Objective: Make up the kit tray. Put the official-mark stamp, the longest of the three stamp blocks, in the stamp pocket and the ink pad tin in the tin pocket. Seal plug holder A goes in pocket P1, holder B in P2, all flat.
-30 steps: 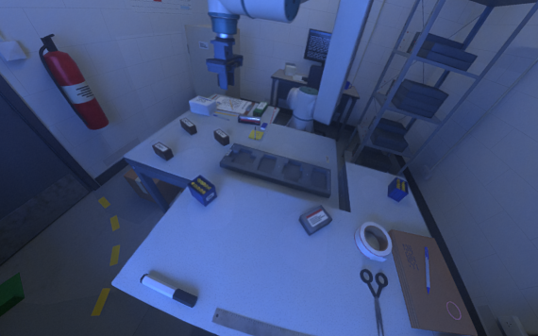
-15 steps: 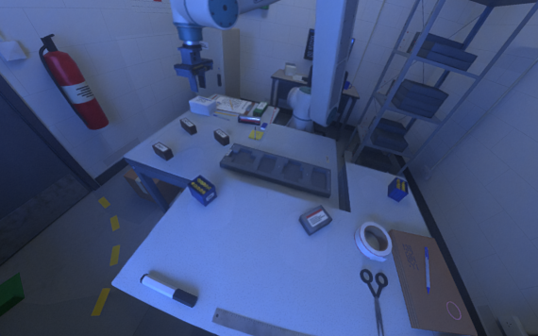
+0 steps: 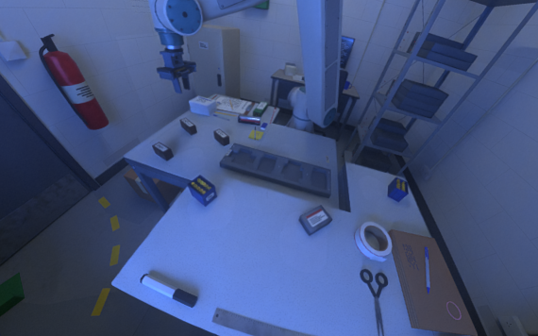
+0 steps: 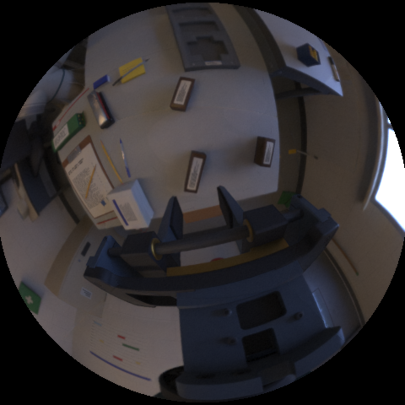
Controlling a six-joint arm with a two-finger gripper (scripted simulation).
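Note:
Three brown stamp blocks lie apart on the far table, left of the grey kit tray (image 3: pixel 276 169) (image 4: pixel 203 36): one at the back (image 3: pixel 188 125) (image 4: pixel 195 171), one nearest the tray (image 3: pixel 221 137) (image 4: pixel 182 93) and one by the left edge (image 3: pixel 163 151) (image 4: pixel 265 151). The back one looks longest from the wrist camera. My gripper (image 3: pixel 179 85) (image 4: pixel 200 206) hangs high above the back block, open and empty. The ink pad tin (image 3: pixel 315 220) lies on the near table in front of the tray. One blue plug holder (image 3: pixel 203 190) sits at the tables' junction, the other (image 3: pixel 398 189) (image 4: pixel 308 54) to the right.
A cardboard folder (image 3: pixel 432 283) with a pen lies at the near right, beside a tape roll (image 3: pixel 374 241) and scissors (image 3: pixel 375 295). A marker (image 3: pixel 168 290) and a ruler (image 3: pixel 257 325) lie along the front edge. A white box (image 3: pixel 203 105) (image 4: pixel 130 204) and papers crowd the far table's back.

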